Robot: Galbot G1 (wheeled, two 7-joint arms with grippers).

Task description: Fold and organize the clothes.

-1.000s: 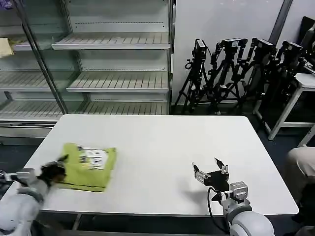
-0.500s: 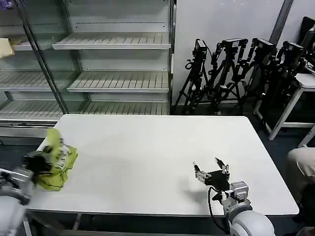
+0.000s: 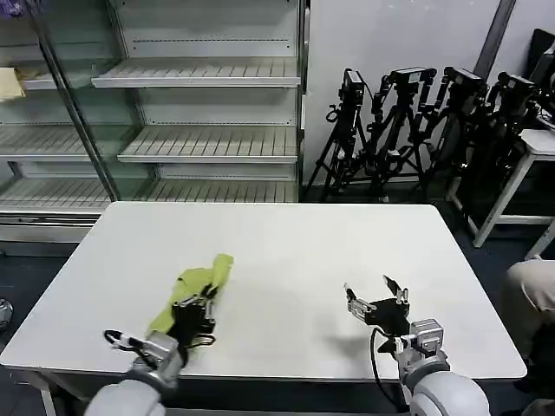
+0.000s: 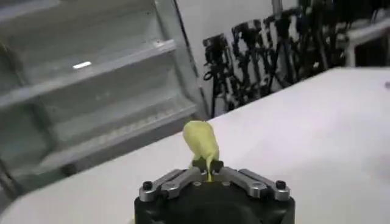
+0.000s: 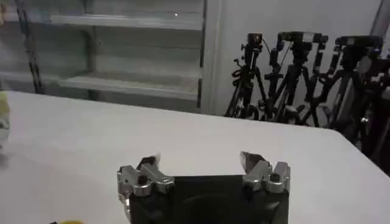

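The table [image 3: 286, 251] is the landmark: a white top with shelving [image 3: 173, 104] behind its far edge and a cluster of tripods [image 3: 416, 121] behind its far right corner.

Over the table's left half, close to the near edge, hangs the T-shirt [image 3: 198, 288], bunched into a narrow lime strip. Its long axis runs on a slant, from the near-left of the table up toward the table's middle, ending in a rounded free tip. The left wrist view shows that tip [image 4: 202, 141] standing ahead of the fingers, with bare table all around it.

The left gripper [image 3: 192, 314] holds the strip near its rounded tip, just above the table's near edge, its fingers pressed together on a fold of the fabric. So only a short tip stands ahead of this gripper, and most of the shirt trails back to its left.

The right gripper [image 3: 375, 296] hangs over the table's right half near the near edge, fingers spread and holding nothing, well apart from the shirt. In the right wrist view its fingertips [image 5: 201, 164] point across bare table toward the shelving.

The left arm is plainly the nearer one. As the cloth is gathered rather than flat, folding seems to need it laid out across the table's middle first; the free tip lies between the two grippers, and is the part the right one could most easily reach.
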